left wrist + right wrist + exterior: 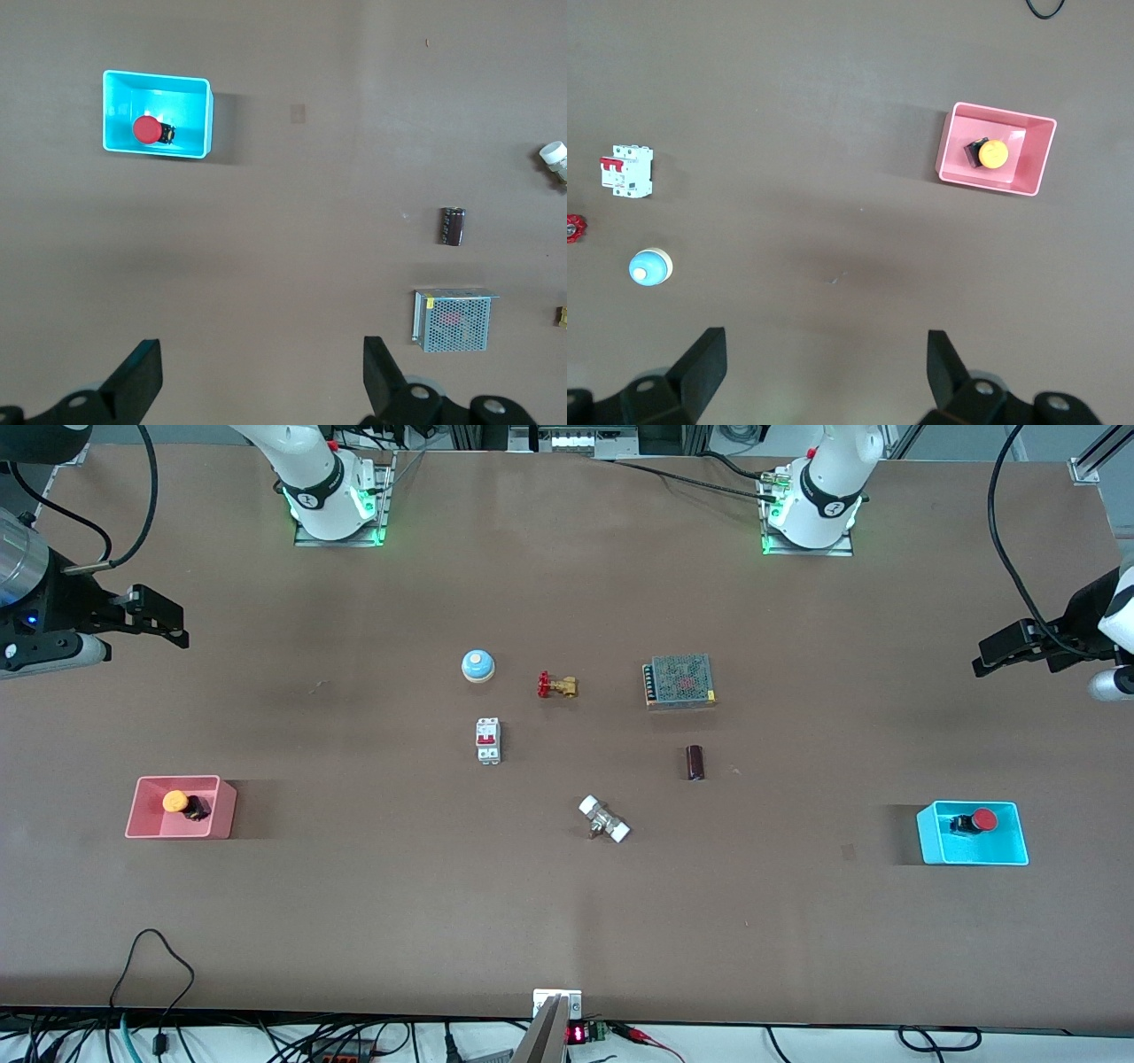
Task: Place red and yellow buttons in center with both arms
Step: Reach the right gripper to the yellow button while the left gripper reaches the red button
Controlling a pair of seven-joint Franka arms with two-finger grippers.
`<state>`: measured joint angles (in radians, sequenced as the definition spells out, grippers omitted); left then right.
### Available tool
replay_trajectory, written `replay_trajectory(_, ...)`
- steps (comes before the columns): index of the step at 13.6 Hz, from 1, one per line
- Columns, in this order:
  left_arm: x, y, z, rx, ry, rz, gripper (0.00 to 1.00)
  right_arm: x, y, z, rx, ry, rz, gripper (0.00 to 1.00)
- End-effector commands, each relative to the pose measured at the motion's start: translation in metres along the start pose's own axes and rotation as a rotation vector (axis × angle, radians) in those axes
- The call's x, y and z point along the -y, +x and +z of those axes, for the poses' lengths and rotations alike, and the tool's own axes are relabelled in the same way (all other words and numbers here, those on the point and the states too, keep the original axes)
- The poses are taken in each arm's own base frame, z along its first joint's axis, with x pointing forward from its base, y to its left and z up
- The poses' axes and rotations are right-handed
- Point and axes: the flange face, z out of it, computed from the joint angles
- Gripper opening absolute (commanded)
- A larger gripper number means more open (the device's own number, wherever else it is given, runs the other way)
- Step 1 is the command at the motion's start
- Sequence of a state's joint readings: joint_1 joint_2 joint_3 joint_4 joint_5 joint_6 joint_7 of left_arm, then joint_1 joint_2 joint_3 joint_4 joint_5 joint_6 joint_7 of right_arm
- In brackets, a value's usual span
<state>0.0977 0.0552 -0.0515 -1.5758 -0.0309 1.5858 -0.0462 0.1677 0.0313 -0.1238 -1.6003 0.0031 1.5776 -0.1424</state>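
Note:
The red button lies on its side in the cyan bin at the left arm's end of the table; it also shows in the left wrist view. The orange-yellow button lies in the pink bin at the right arm's end; it also shows in the right wrist view. My left gripper hangs open and empty above bare table, apart from the cyan bin. My right gripper hangs open and empty above bare table, apart from the pink bin.
Around the middle of the brown table lie a blue-and-white dome bell, a brass valve with a red handle, a white circuit breaker, a metal mesh power supply, a dark cylinder and a white-ended fitting.

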Motion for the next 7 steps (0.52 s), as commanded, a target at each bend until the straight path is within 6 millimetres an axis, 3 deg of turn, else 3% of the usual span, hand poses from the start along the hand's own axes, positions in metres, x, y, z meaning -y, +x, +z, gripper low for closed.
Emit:
replay_trajectory(1,0.002,-0.012,-0.001,-0.009,0.019,-0.002,1.00,-0.002,-0.004,0.000,-0.008,-0.011,0.016,1.00)
replay_trajectory(3,0.001,-0.007,0.006,-0.003,0.018,-0.001,1.00,-0.002,-0.004,0.000,-0.006,-0.011,0.016,1.00)
replay_trajectory(4,0.001,0.002,0.019,0.009,0.016,-0.003,1.00,-0.002,-0.003,0.000,-0.009,-0.012,0.016,1.00)
replay_trajectory(7,0.037,0.040,0.076,0.038,0.013,-0.044,1.00,-0.007,0.011,0.004,-0.023,-0.017,0.016,1.00)
